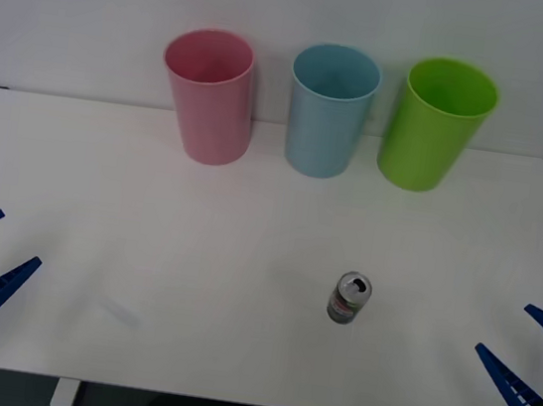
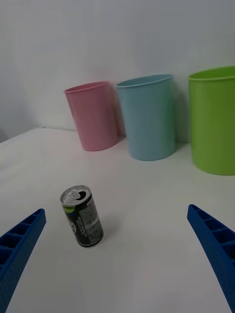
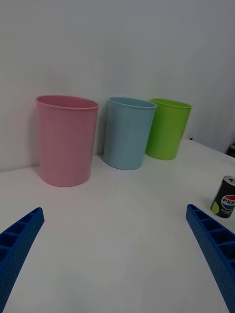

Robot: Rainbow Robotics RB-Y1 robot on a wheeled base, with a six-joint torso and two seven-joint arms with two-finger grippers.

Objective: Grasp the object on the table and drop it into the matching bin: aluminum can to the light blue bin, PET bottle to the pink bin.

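The room is evenly and brightly lit from overhead, so the white bench [image 1: 248, 230] looks almost shadowless, with only faint grey pools at the feet of the pink bin [image 1: 209, 95], the light blue bin [image 1: 330, 109] and the lime green bin [image 1: 434, 122], and a soft smudge beside the aluminum can [image 1: 349, 297]. There is no harsh glare, just a mild sheen on the can's top and a pale green tint thrown onto the light blue bin's side by the green bin. Everything stays reasonably sharp, though the bench edges bow slightly in the front view.
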